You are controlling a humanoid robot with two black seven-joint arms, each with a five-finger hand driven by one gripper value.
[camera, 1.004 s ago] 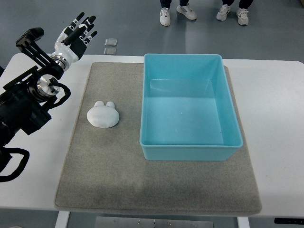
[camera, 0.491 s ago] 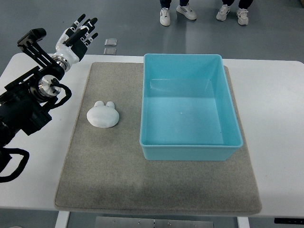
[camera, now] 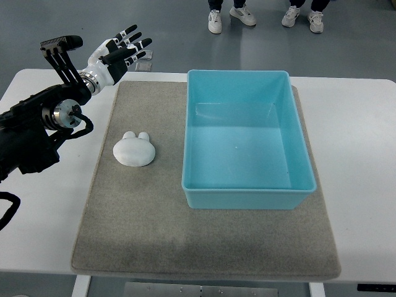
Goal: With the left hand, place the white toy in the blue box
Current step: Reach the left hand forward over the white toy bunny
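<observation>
left hand [camera: 121, 49] swung rightward, white rabbit-eared toy [camera: 134, 150]

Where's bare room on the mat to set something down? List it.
The near strip of the grey mat, between the blue box and the table's front edge, is bare. So is the far left corner, beyond the white toy and below the open left hand. Only a narrow lane separates toy and box.

Robotics lab or test hall. Signs: white table [camera: 359, 142] with grey felt mat [camera: 204, 247] laid square on tabletop as staged workspace; bare grey smooth floor [camera: 173, 25] beyond far edge; two pairs of sneakered feet [camera: 266, 15] of onlookers standing near far edge; small metal floor plates [camera: 144, 59] by far-left corner.
</observation>
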